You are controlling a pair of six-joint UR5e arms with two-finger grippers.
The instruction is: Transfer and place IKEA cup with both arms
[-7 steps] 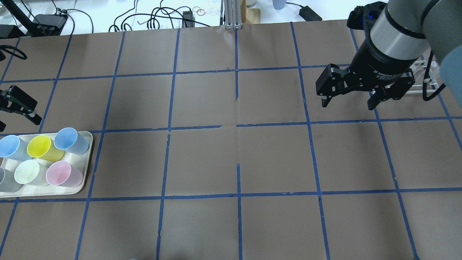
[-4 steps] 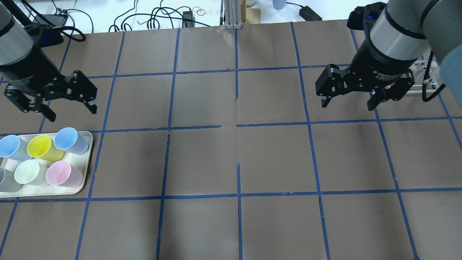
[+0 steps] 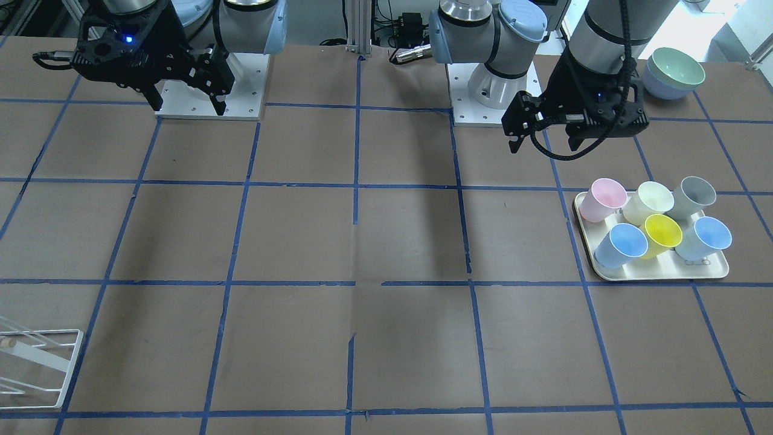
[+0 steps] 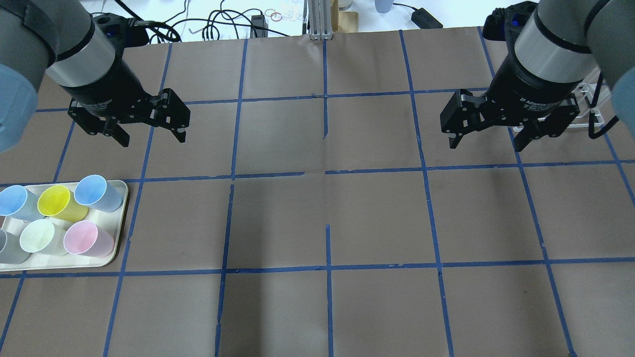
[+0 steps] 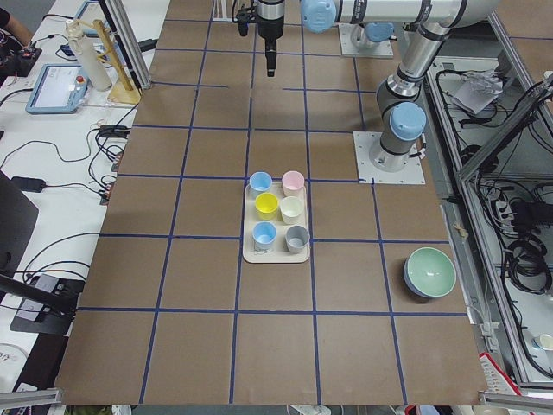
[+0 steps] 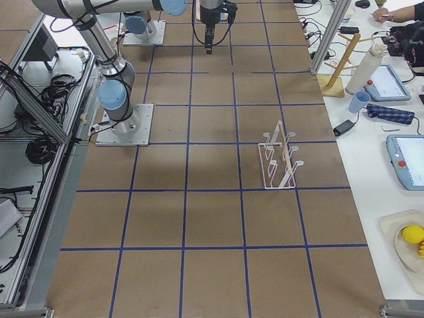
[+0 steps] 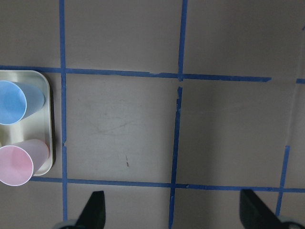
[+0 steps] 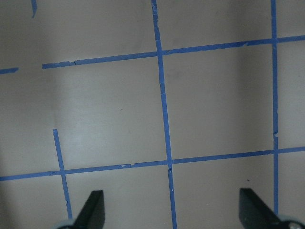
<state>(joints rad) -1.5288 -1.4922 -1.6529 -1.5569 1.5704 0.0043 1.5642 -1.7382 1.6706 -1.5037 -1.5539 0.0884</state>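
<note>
The lime-yellow IKEA cup [image 4: 54, 201] stands upright in a cream tray [image 4: 123, 208] at the table's left, among blue, pale, pink and grey cups. It also shows in the front view [image 3: 662, 232] and the left side view [image 5: 266, 204]. My left gripper [image 4: 152, 140] hangs open and empty above the table, beyond the tray and to its right; the front view shows it too [image 3: 543, 146]. Its wrist view shows only a blue cup [image 7: 12, 101] and a pink cup [image 7: 16, 164]. My right gripper [image 4: 486, 146] is open and empty over the table's right side.
A white wire rack [image 4: 588, 106] stands beyond the right gripper, and shows in the front view [image 3: 36, 362]. Stacked green and blue bowls [image 3: 673, 72] sit near the left arm's base. Blue tape lines cross the brown table.
My left arm has swung in from the table's left edge to the right, its open gripper now beyond the tray. The right gripper has shifted only slightly.
</note>
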